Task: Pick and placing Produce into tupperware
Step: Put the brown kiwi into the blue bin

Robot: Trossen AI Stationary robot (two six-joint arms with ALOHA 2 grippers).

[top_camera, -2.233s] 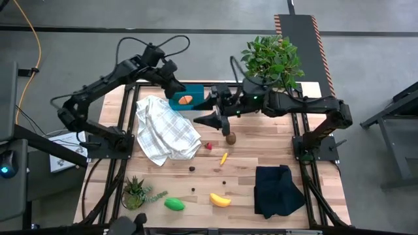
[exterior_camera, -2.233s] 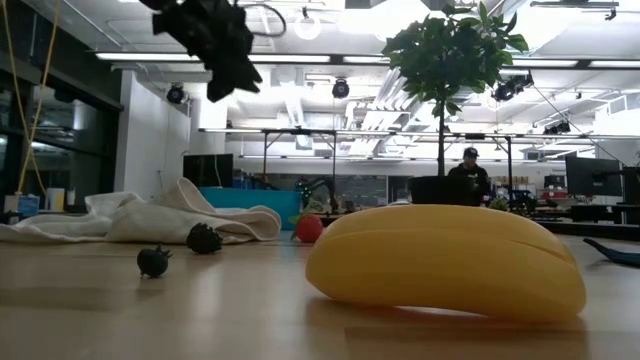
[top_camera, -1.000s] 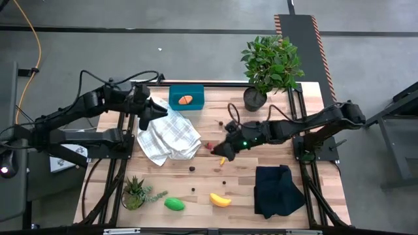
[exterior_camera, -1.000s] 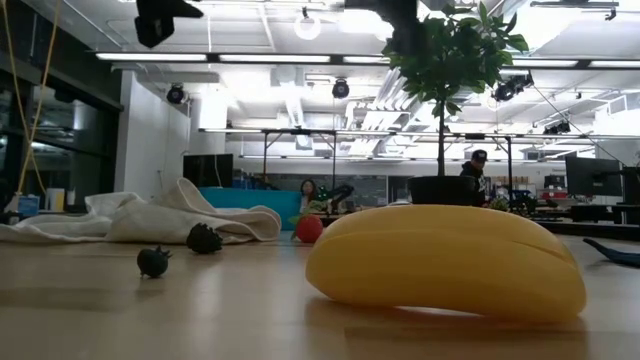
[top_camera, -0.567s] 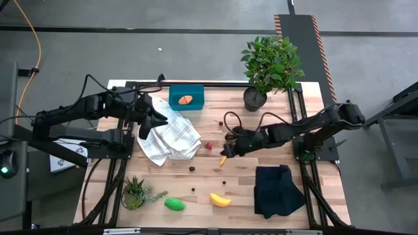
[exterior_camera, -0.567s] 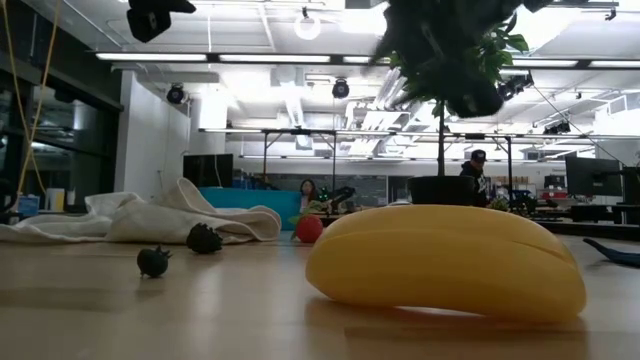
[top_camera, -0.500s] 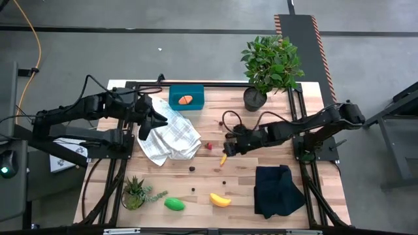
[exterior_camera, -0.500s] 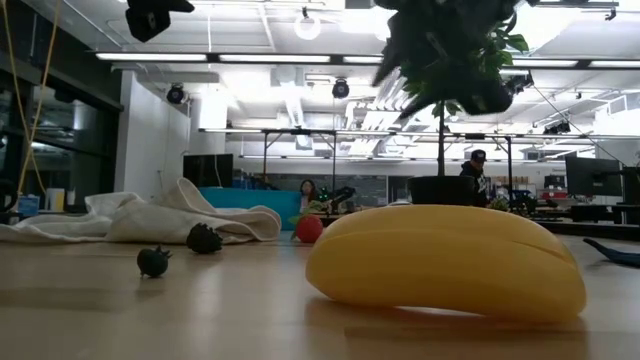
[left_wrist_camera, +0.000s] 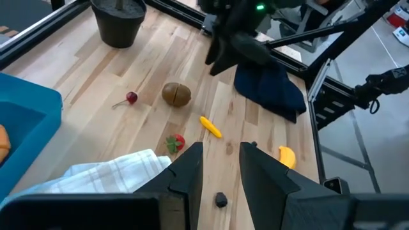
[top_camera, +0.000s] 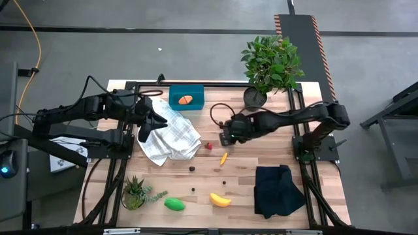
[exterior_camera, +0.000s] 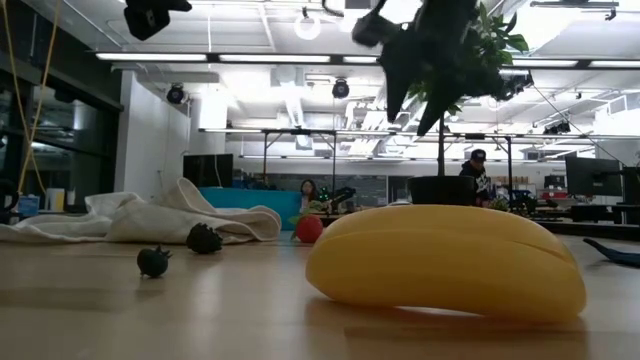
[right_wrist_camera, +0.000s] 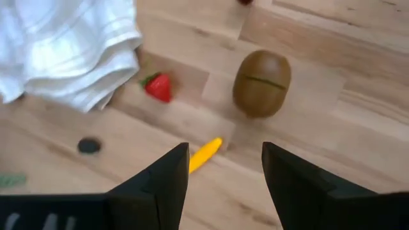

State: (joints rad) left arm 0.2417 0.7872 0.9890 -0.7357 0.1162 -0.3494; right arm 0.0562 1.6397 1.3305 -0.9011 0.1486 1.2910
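Right gripper (right_wrist_camera: 223, 172) hangs above the middle of the table, its two fingers spread apart with nothing between them; through the gap we see the brown kiwi (right_wrist_camera: 261, 83), the red strawberry (right_wrist_camera: 158, 87) and a small yellow-orange piece (right_wrist_camera: 204, 154) lying on the wood. In the high view this gripper (top_camera: 225, 137) sits over the kiwi, so the fruit is hidden there.

Our left gripper (left_wrist_camera: 218, 169) waits above the white checked cloth (top_camera: 168, 134), at the table's left side. Its fingers stand a narrow gap apart and grip nothing.

We count one teal tupperware (top_camera: 186, 96) at the far edge of the table, holding one orange piece (top_camera: 186, 99). Loose on the table we count one strawberry (top_camera: 209, 146), one yellow-orange piece (top_camera: 223, 157), one yellow banana (top_camera: 220, 200), one green oval (top_camera: 174, 204), and three tiny dark berries (top_camera: 192, 168) scattered between cloth and banana. The left wrist view adds one cherry-like red berry (left_wrist_camera: 131, 98) near the kiwi (left_wrist_camera: 176, 94).

We also count two plants: one leafy bush in a dark pot (top_camera: 271, 65) at the far right corner, one small spiky plant (top_camera: 135, 192) near the front left. One black folded cloth (top_camera: 277, 190) lies at the front right.
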